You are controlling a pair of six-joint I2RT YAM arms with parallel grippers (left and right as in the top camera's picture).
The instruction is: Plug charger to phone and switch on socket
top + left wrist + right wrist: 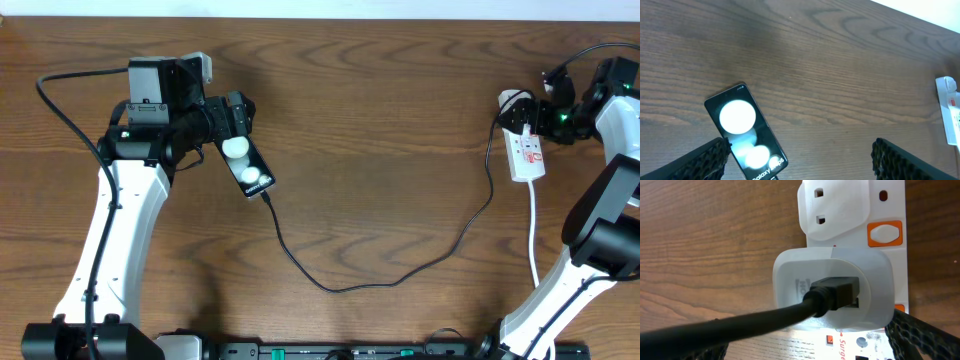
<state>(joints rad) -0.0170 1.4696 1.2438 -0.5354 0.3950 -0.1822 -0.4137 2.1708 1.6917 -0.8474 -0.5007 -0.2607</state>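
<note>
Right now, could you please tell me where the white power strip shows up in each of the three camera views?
Overhead: the power strip lies at the upper right of the picture.
Left wrist: only one end of the power strip shows, at the right edge, well apart from the phone.
Right wrist: the power strip fills the upper right, close up, with a white adapter plugged into it.
Shared landmark: the brown wood-grain table beneath it.
</note>
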